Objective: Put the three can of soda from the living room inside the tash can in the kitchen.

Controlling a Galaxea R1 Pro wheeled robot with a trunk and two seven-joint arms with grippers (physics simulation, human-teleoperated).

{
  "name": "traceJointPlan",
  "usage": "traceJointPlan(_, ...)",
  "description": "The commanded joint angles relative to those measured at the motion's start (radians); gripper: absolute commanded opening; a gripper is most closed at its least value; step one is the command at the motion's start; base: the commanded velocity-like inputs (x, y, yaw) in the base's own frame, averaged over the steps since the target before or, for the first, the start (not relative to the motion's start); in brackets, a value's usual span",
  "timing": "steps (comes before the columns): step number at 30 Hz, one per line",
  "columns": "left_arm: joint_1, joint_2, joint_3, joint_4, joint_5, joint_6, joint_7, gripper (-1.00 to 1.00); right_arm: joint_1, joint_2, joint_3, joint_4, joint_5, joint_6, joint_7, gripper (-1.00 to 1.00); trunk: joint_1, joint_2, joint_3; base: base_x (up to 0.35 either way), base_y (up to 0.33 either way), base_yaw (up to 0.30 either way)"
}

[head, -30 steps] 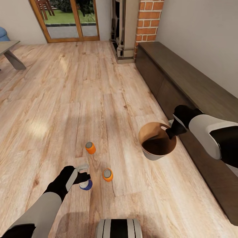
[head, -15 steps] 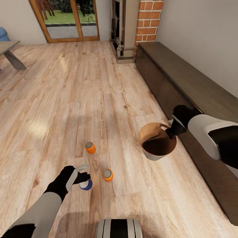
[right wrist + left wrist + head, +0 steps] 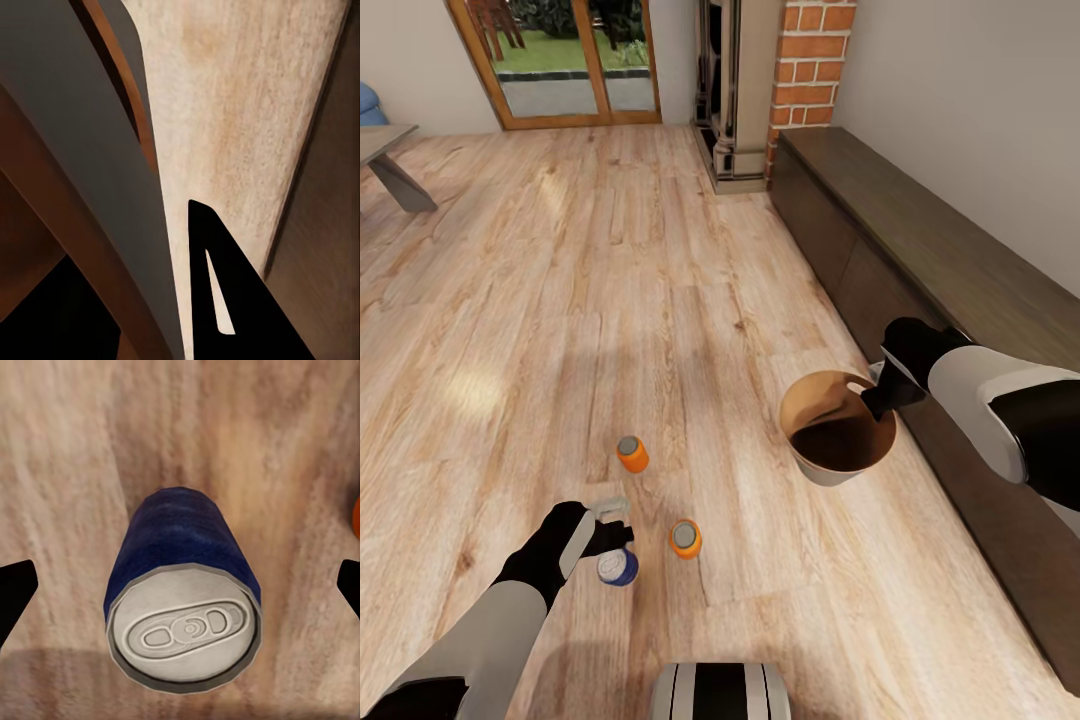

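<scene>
- the light wood plank floor point(image 3: 610, 260) is stretching ahead of me toward a glazed wooden door point(image 3: 555, 60) and a red brick column point(image 3: 810, 60).
- a long dark low cabinet point(image 3: 940, 260) is running along the wall on my right side, and my right arm is reaching out in front of it.
- the trash can point(image 3: 836, 428) is hanging tilted beside that cabinet, showing its brown inside; my right pincer point(image 3: 882, 392) is clamping on its rim, with the pale grey wall point(image 3: 82, 172) passing right beside one finger point(image 3: 225, 292) in the right wrist view.
- my left pincer point(image 3: 610, 530) is reaching low over the floor with its fingers spread wide and released; the dark blue can point(image 3: 617, 567) point(image 3: 184, 600) is sitting between the two fingertips point(image 3: 15, 592), apart from both.
- one orange can point(image 3: 684, 539) is standing just beside the blue one, toward the trash can.
- the other orange can point(image 3: 631, 452) is standing upright a little farther out on the floor, near the other two and well apart from the trash can.
</scene>
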Motion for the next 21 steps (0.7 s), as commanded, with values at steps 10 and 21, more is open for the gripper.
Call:
traceJointPlan(10, 0.000, 0.000, 0.000, 0.000, 0.000, 0.000, 0.001, 1.00, 0.000, 0.000, -0.008, 0.000, -0.008, 0.002, 0.000, -1.00, 0.000, 0.000, 0.000, 0.009, 0.000, 0.000)
traceJointPlan(21, 0.000, 0.000, 0.000, 0.001, -0.001, 0.000, 0.002, 1.00, 0.000, -0.001, -0.008, 0.000, -0.008, 0.002, 0.000, -1.00, 0.003, -0.002, -0.032, 0.000, 0.000, 0.000)
